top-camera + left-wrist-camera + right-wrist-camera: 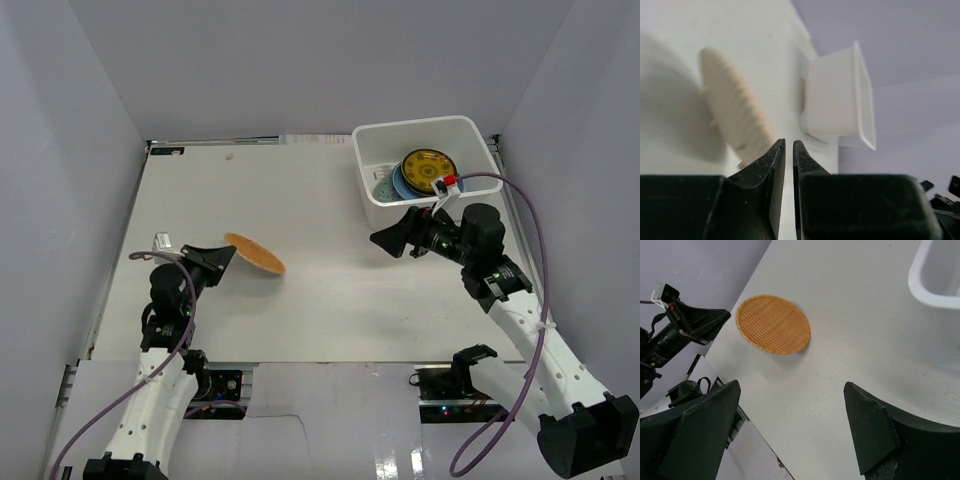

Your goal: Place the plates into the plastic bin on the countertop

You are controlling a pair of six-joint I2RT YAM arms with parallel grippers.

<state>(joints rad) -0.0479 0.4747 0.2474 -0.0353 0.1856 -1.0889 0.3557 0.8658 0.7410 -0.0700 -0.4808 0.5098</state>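
Note:
The woven-look orange plate (pixel 255 254) is tilted above the countertop (pixel 330 300) at centre left, one side raised. It also shows in the right wrist view (pixel 772 324) and, pale and edge-on, in the left wrist view (pixel 732 112). My left gripper (pixel 225 258) (pixel 789 142) is shut to a thin slit with only table showing between its jaws; the plate's near rim lies against the outside of its left finger. My right gripper (pixel 385 240) (pixel 792 385) is open and empty, in front of the white plastic bin (pixel 420 125). The bin holds the patterned yellow plate (pixel 428 168) on top of a blue plate (pixel 400 182) and others that are mostly hidden.
Grey walls close in the countertop on three sides. The bin stands at the back right and shows in the left wrist view (pixel 835 100) and at the right wrist view's top right corner (pixel 935 295). The table's near edge runs under both arms.

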